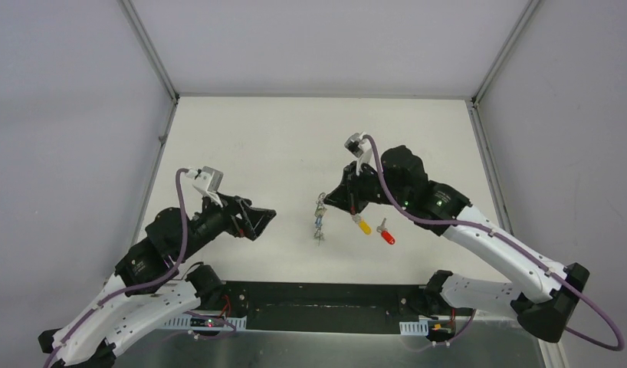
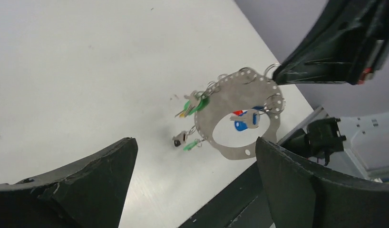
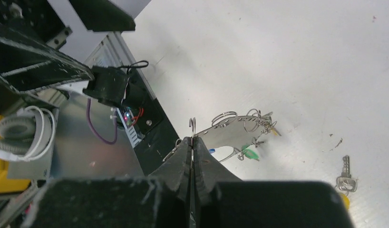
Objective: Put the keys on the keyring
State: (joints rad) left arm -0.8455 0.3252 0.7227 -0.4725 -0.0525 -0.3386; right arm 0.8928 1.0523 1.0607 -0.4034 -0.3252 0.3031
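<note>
My right gripper (image 1: 349, 202) is shut on the edge of the keyring (image 1: 320, 218) and holds it upright well above the table. In the left wrist view the keyring (image 2: 230, 92) is a flat grey hoop with holes. Green keys (image 2: 195, 105), a black key (image 2: 179, 140) and a blue key (image 2: 244, 123) hang from it on small wire rings. The right wrist view shows its closed fingers (image 3: 192, 142) pinching the keyring (image 3: 230, 129). A yellow key (image 1: 363, 225) and a red key (image 1: 386, 234) lie loose on the table. My left gripper (image 1: 264, 218) is open and empty, to the left of the keyring.
The black base rail (image 1: 318, 307) runs along the near table edge just below the keyring. The yellow key also shows beside my right gripper in the right wrist view (image 3: 345, 174). Grey walls enclose the white table (image 1: 295, 138).
</note>
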